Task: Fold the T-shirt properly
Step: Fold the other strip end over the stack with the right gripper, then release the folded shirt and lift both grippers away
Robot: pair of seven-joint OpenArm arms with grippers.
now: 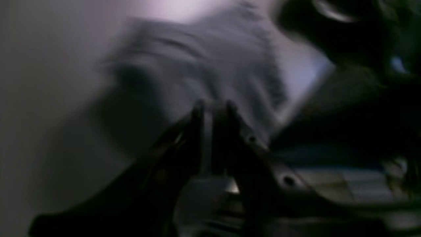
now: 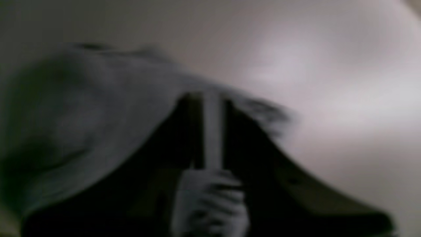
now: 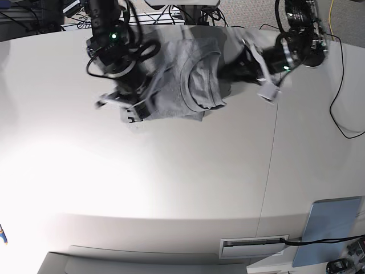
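Grey T-shirt (image 3: pixel 197 85): bunched, upper middle of base view, on white table (image 3: pixel 188 188).
Left gripper (image 1: pixel 213 108): nearly shut and empty, above table beside shirt.
Right gripper (image 2: pixel 210 98): nearly shut and empty, above shirt.

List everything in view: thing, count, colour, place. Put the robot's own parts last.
T-shirt: one, heather grey, lying between both arms at the far side of the table, collar facing the base camera.
Table: one, white, fills most of the base view.
Panel: one, pale blue, near right corner.
Cables: several, black, on the table's right side and far edge.
Left claw: one, black, jaws nearly together with nothing between them.
Right claw: one, black, jaws nearly together above the shirt, holding nothing.
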